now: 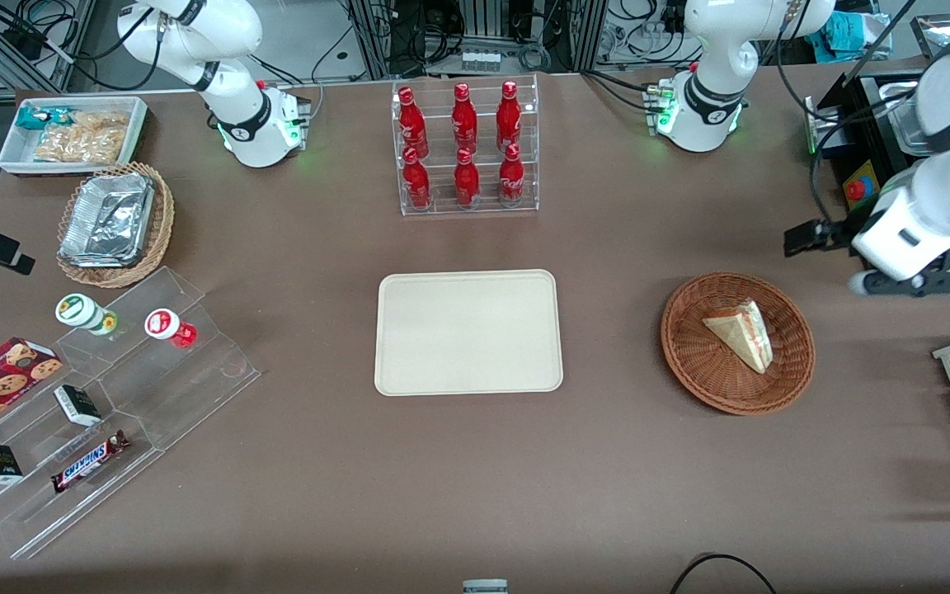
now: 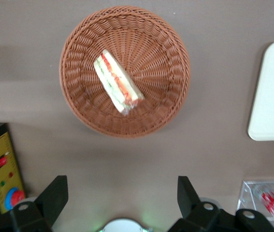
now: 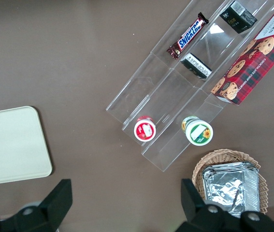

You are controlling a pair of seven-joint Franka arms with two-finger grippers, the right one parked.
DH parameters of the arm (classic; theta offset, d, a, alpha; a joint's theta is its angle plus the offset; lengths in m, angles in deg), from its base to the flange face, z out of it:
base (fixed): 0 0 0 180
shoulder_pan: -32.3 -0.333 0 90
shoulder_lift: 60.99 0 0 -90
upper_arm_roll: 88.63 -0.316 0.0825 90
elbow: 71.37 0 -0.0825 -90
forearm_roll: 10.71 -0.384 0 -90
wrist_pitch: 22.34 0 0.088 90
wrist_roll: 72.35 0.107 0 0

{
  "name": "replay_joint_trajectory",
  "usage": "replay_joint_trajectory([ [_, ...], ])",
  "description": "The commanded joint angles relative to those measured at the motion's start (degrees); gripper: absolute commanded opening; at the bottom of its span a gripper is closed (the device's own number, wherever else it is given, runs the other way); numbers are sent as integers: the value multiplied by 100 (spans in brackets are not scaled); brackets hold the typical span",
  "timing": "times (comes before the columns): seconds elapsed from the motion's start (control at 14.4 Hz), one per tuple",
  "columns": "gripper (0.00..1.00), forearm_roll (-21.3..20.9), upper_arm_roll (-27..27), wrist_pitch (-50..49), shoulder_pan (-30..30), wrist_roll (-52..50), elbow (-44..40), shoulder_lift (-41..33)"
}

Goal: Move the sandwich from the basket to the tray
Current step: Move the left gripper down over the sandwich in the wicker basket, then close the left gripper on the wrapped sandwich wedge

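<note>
Hovering with fingers (image 2: pixel 54 195) spread wide and holding nothing, gripper (image 2: pixel 122 198) sitting high and off to the side of basket (image 2: pixel 81 113), likely staging for descent. Sandwich (image 2: pixel 118 83) lying flat inside basket; tray (image 1: pixel 467 331) waiting well apart, bare.

Rough woven wicker basket (image 1: pixel 737 342), clear-wrapped sandwich (image 1: pixel 740 333), smooth matt tray (image 1: pixel 468 332), matt brown table (image 1: pixel 475 478), black gripper (image 2: pixel 122 198) above table nr basket.

Tray (image 3: pixel 11 145) — stepped acrylic rack (image 3: pixel 185 92) beside.
</note>
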Motion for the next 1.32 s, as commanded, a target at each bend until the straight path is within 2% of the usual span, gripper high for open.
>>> replay_joint_trajectory([
  [0.0,100,-53,-46,1104,7,34,978,-109],
  [0.14,100,-35,-64,1913,-1,-27,1558,-91],
  [0.28,100,-44,-64,2862,-80,-718,2165,-65],
  [0.42,100,-44,-64,3497,-80,-1631,2430,57],
  [0.83,100,-9,-55,4034,-72,-4419,2423,672],
  [1.25,100,53,-55,4501,-2,-5397,2423,1306],
])
